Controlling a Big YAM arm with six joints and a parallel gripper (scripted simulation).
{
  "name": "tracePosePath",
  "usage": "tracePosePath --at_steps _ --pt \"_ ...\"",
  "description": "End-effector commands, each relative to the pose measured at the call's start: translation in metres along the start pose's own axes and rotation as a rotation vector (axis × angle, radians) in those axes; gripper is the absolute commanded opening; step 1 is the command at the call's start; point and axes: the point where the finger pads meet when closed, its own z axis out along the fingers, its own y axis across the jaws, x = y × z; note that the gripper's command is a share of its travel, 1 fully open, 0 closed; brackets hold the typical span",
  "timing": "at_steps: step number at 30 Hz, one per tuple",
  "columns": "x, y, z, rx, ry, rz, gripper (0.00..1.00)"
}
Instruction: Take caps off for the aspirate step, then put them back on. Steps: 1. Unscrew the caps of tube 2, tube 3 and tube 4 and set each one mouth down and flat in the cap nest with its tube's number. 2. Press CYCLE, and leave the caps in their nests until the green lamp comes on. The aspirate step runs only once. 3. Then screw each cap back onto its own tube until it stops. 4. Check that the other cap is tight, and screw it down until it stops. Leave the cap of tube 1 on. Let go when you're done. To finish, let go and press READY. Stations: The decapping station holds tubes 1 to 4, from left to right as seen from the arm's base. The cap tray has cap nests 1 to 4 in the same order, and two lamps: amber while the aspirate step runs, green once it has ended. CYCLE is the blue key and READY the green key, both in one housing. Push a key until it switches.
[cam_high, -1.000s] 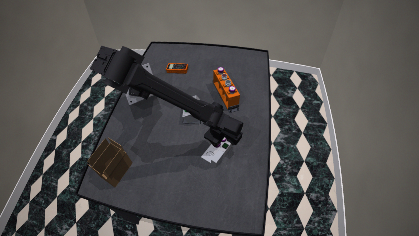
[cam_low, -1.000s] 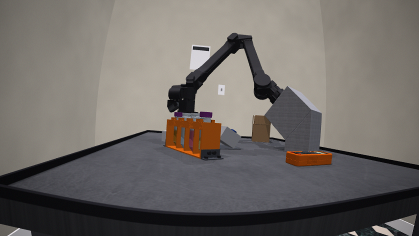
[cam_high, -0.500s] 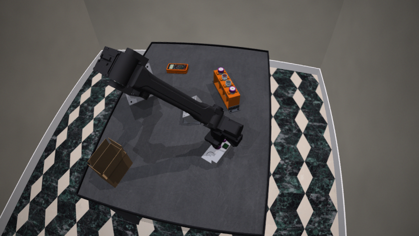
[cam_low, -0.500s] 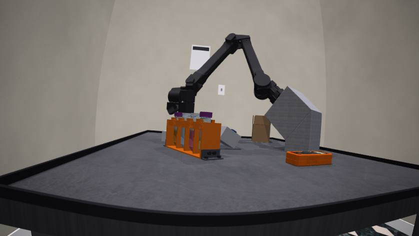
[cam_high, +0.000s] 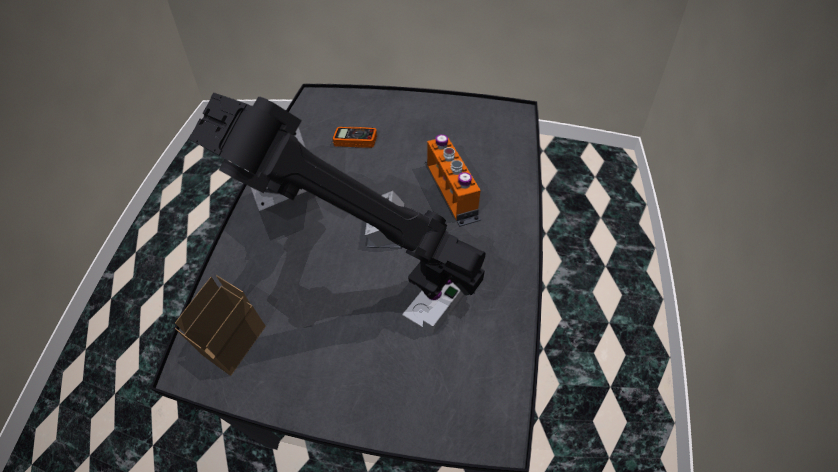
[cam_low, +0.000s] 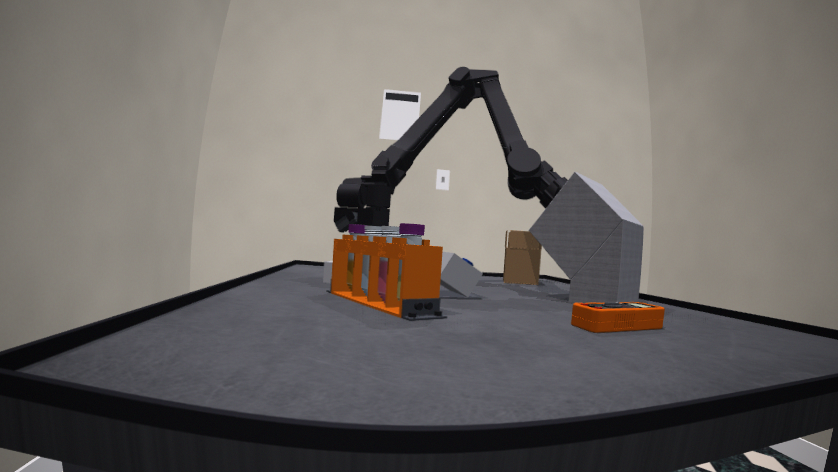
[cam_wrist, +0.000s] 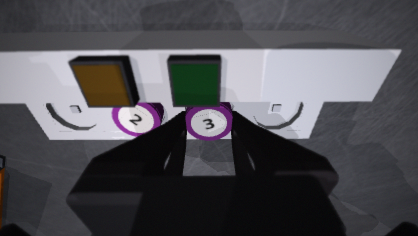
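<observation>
My gripper (cam_high: 435, 293) (cam_wrist: 208, 118) is shut on the cap numbered 3 (cam_wrist: 209, 123), held at nest 3 of the white cap tray (cam_high: 435, 314) (cam_wrist: 330, 75); whether it touches the nest cannot be told. The cap numbered 2 (cam_wrist: 135, 120) sits in nest 2. Nests 1 and 4 are empty. The amber lamp (cam_wrist: 102, 84) and green lamp (cam_wrist: 196, 84) look dark. In the orange decapping station (cam_high: 467, 202) (cam_low: 423, 263), tube 1's cap (cam_high: 441, 140) (cam_low: 412, 229) and tube 4's cap (cam_high: 465, 177) (cam_low: 356, 229) are on. Tube 2 (cam_high: 449, 153) and tube 3 (cam_high: 456, 166) are open.
The key housing (cam_high: 384, 239) (cam_low: 460, 280) lies partly under the arm; in the exterior view its blue key (cam_low: 467, 262) just shows. An orange multimeter (cam_high: 354, 138) (cam_low: 617, 318) lies near the arm's base. A brown divided box (cam_high: 237, 334) (cam_low: 521, 260) stands at the table's edge.
</observation>
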Motion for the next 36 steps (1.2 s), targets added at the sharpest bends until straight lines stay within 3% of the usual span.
tracePosePath --at_steps 1,20,21,35,36 --pt "0.005 0.001 0.007 0.002 0.008 -0.009 0.00" --pt "0.001 0.001 0.008 0.000 0.003 -0.008 0.00" --pt "-0.006 0.000 0.001 -0.002 -0.012 0.004 0.47" --pt "-0.006 0.000 0.001 -0.002 -0.012 0.004 0.47" --pt "-0.003 0.002 -0.010 -0.008 -0.014 0.004 0.47"
